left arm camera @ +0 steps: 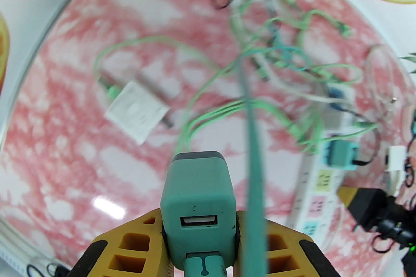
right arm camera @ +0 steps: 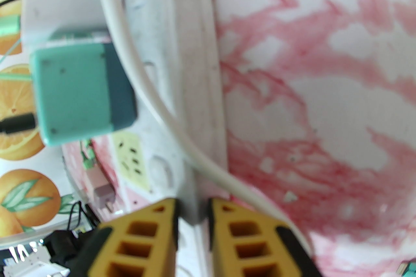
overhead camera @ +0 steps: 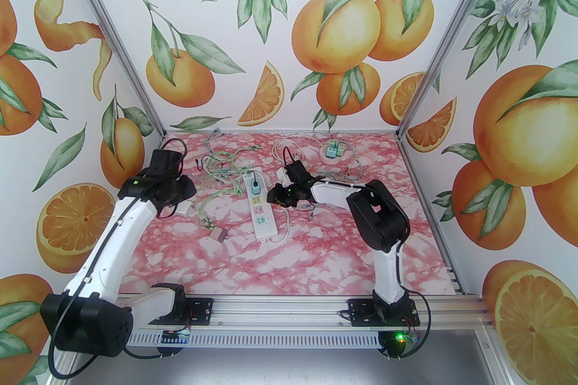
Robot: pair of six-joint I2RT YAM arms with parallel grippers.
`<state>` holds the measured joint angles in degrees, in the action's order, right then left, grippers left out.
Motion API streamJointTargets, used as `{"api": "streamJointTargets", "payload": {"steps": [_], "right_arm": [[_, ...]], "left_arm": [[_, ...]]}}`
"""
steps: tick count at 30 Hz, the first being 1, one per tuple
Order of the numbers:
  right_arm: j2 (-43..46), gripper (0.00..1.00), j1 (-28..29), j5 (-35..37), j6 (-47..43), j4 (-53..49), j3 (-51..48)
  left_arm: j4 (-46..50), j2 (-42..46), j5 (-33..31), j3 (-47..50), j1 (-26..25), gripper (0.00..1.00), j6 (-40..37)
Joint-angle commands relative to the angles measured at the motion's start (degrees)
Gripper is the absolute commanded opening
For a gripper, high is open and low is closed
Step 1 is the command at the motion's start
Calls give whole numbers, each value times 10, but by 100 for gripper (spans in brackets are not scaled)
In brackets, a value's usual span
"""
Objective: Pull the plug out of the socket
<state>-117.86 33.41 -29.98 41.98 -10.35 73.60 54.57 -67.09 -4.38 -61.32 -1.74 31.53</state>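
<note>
With the right gripper (right arm camera: 191, 207) clamped on the right edge of the power strip (overhead camera: 261, 211) and the left gripper (left arm camera: 198, 214) gripping a teal plug (left arm camera: 196, 181) well left of the strip, extraction appears complete; next, set the plug down and release.

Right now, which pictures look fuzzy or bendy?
Left wrist view: the teal USB charger in the left gripper is sharp, the cables behind fuzzy, the table edge bends, with one white glare spot. Right wrist view: power strip and plugged-in teal adapter are blurry. Top view: sharp.
</note>
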Motion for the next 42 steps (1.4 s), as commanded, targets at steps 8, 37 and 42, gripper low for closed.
{"api": "streamJointTargets", "payload": {"steps": [8,37,42], "right_arm": [[-38,22,-1,65,-8,-60,-6],[-42,22,5,66,-7,-69,5],[-43,22,5,66,-7,-70,8]], "left_arm": [[-51,34,88,172,72,30,32],[-30,107,118,202,115,78,55],[-56,118,130,180,87,77,44]]}}
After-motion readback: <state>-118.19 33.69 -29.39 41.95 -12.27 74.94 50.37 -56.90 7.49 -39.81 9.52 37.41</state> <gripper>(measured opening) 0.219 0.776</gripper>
